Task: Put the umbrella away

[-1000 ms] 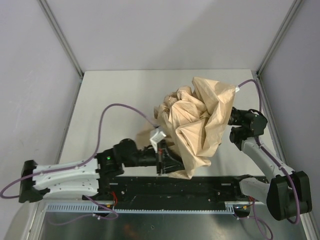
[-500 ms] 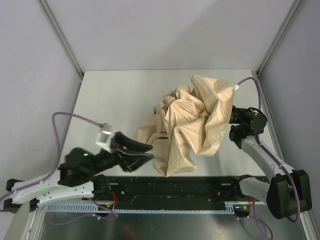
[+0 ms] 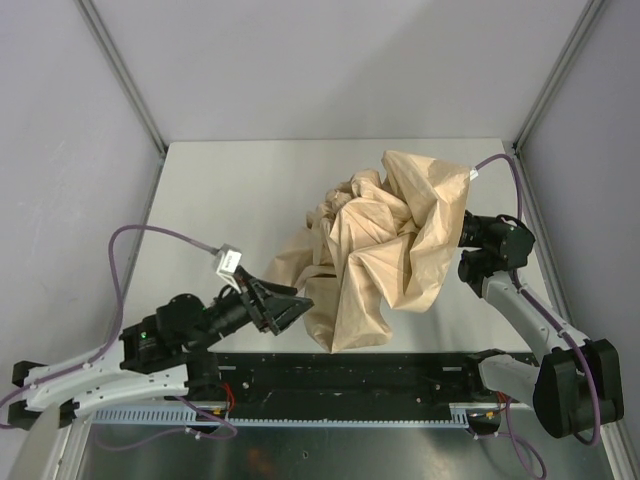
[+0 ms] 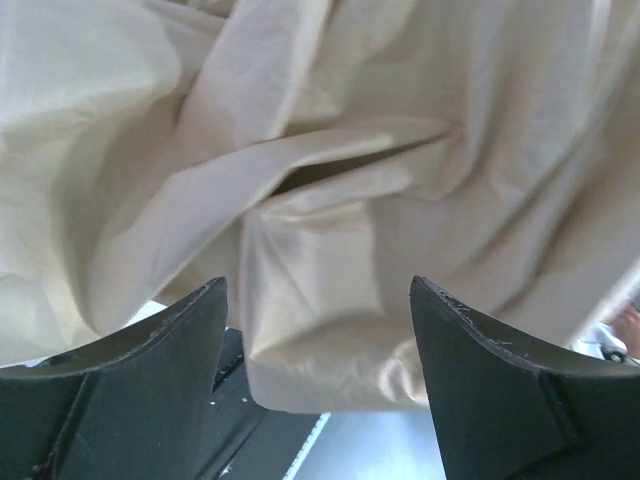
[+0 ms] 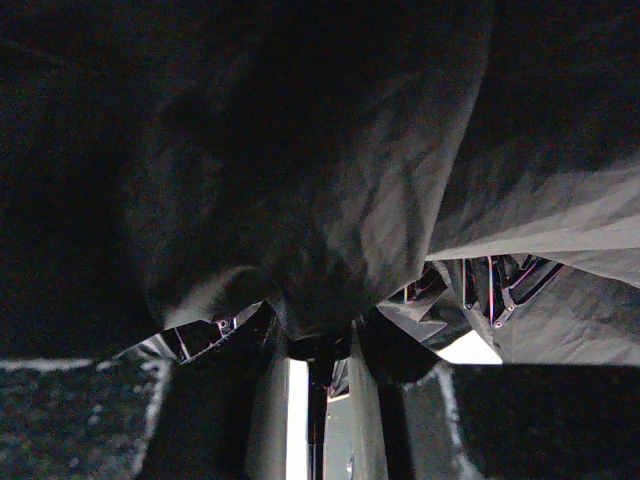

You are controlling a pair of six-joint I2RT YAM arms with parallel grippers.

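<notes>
Item: the umbrella (image 3: 390, 235), beige fabric crumpled in a loose heap, held up above the right half of the table (image 3: 220, 190). Left hand (image 3: 298, 306): we record it open and empty, fingers spread just short of the heap's near-left edge. Right hand (image 5: 330, 400): buried beneath the fabric; we cannot tell its grip.

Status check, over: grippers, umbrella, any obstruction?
Left gripper open at umbrella edge. Right gripper buried under it, grip unclear. Fabric loose, crumpled, hanging above table.
</notes>
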